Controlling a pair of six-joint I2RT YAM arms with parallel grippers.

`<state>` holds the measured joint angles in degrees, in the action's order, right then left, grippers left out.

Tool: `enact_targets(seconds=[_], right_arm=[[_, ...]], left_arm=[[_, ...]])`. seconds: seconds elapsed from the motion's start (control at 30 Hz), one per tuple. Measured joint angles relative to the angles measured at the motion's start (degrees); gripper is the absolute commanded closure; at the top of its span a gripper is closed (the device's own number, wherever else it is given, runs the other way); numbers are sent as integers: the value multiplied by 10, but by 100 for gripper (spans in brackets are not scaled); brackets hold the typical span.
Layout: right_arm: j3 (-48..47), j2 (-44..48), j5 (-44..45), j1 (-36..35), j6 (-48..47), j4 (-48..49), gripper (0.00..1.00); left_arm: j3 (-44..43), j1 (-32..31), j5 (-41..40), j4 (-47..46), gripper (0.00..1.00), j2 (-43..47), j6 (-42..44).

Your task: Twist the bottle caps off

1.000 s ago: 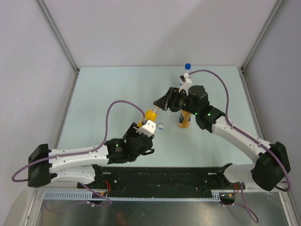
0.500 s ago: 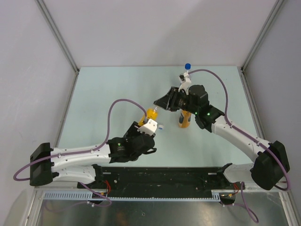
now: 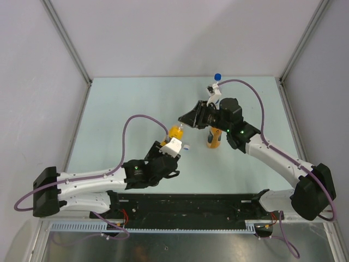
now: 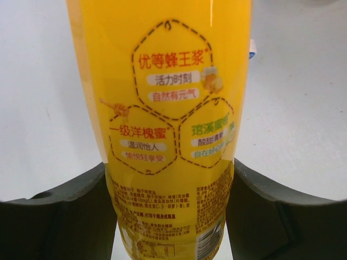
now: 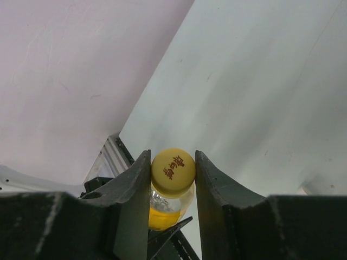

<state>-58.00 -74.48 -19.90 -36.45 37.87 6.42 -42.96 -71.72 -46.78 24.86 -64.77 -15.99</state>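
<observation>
My left gripper is shut on the lower body of the yellow bottle, which is held tilted above the table. In the left wrist view the bottle fills the space between the dark fingers. My right gripper is shut on the bottle's yellow cap, with a finger pressed on each side. The orange bottle stands under the right wrist. The clear bottle with its blue cap stands at the back. A white cap lies loose on the table.
The pale green table is walled by grey panels on the left, back and right. A black rail runs along the near edge between the arm bases. Purple cables loop above both arms.
My right gripper has closed on the bottle's cap. The left forearm has barely moved. Both grippers are on the yellow bottle and its cap.
</observation>
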Motion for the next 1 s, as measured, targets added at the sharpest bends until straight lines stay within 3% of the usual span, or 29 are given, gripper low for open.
enact_targets(seconds=[0.23, 0.47, 0.7, 1.0], right_arm=[[0, 10, -29, 1, -37, 3, 100], [0, 45, -84, 1, -82, 33, 100], [0, 52, -191, 5, -111, 78, 100], [3, 79, -354, -8, -123, 170, 100]], left_arm=[[46, 26, 98, -69, 100, 59, 14], [98, 79, 260, -154, 100, 151, 46], [160, 119, 421, -233, 100, 225, 49], [214, 126, 601, -327, 100, 298, 45]])
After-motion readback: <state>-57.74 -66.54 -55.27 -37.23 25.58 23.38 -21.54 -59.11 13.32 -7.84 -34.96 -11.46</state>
